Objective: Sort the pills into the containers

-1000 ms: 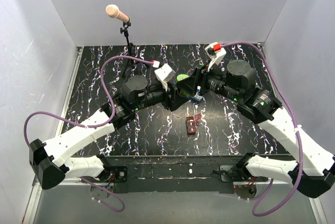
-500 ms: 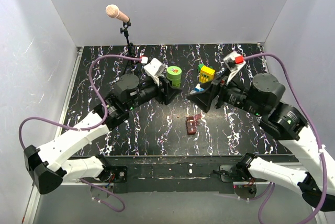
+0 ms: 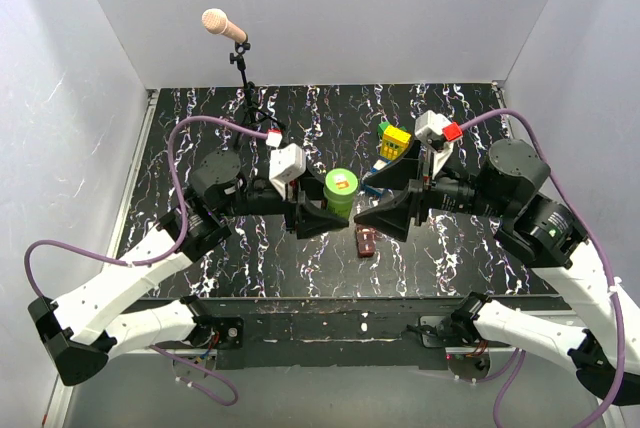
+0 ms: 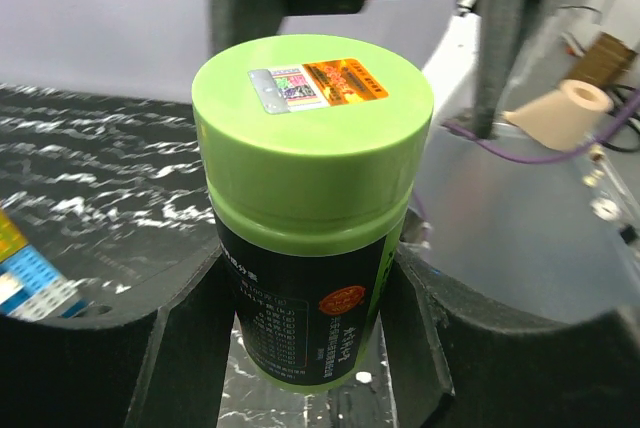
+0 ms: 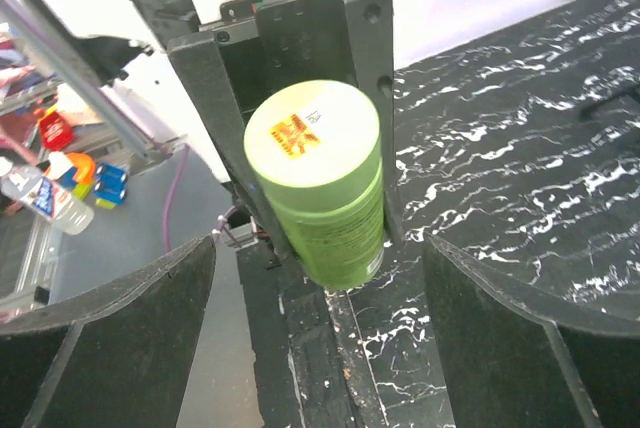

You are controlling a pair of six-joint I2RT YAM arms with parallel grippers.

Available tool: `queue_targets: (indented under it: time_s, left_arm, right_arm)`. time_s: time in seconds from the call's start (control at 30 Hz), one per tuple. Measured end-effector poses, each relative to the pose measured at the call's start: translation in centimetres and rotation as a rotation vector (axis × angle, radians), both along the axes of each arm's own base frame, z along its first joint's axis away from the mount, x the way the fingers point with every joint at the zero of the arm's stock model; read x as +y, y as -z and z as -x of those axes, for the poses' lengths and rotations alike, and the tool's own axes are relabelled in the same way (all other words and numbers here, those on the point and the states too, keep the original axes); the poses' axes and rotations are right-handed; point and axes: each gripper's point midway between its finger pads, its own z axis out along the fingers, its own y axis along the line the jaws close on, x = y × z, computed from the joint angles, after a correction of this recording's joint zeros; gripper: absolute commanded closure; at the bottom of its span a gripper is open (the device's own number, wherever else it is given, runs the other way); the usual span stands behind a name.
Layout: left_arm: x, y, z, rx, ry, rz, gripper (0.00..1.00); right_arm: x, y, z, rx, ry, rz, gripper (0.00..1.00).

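My left gripper is shut on the green bottle with its lid on, and holds it above the table's middle. In the left wrist view the bottle stands between both fingers. My right gripper is open and empty, facing the bottle from the right. The right wrist view shows the bottle ahead of its spread fingers. The red-brown box lies on the table just below the two grippers, partly hidden by them. No pills show.
A yellow-and-blue toy brick stack stands behind the right gripper. A microphone on a stand is at the back left. White walls close in the table on three sides.
My left gripper has carried the green bottle from the back toward the table's middle and front. My right gripper has swung toward the front to face it.
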Motion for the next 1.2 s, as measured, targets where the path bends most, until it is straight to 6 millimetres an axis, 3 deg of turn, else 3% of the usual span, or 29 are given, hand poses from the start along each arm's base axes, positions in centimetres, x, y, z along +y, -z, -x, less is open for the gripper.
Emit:
queue_targets:
  time_s: [0.27, 0.57, 0.8, 0.87, 0.93, 1.2]
  left_arm:
    - [0.0, -1.5, 4.2, -0.027, 0.251, 0.07, 1.0]
    - [-1.2, -0.4, 4.6, 0.032, 0.352, 0.051, 1.0]
    - [-1.4, -0.5, 4.8, 0.03, 0.38, 0.061, 1.0]
    - [-1.4, -0.6, 4.9, 0.029, 0.385, 0.062, 1.0]
    - [-1.3, -0.6, 5.0, 0.024, 0.395, 0.064, 1.0]
    - [-1.4, -0.6, 5.1, 0.029, 0.392, 0.057, 1.0]
  right_arm:
    - [0.7, -2.0, 2.7, -0.079, -0.186, -0.085, 0.1]
    - [1.8, -2.7, 3.7, -0.095, -0.309, -0.145, 0.14]
    - [2.6, -2.8, 3.6, -0.083, -0.353, -0.164, 0.28]
    - [2.7, -2.8, 3.5, -0.081, -0.353, -0.167, 0.4]
    - [2.7, -2.8, 3.4, -0.085, -0.347, -0.17, 0.6]
    - [2.9, -2.5, 3.0, -0.087, -0.336, -0.163, 0.62]
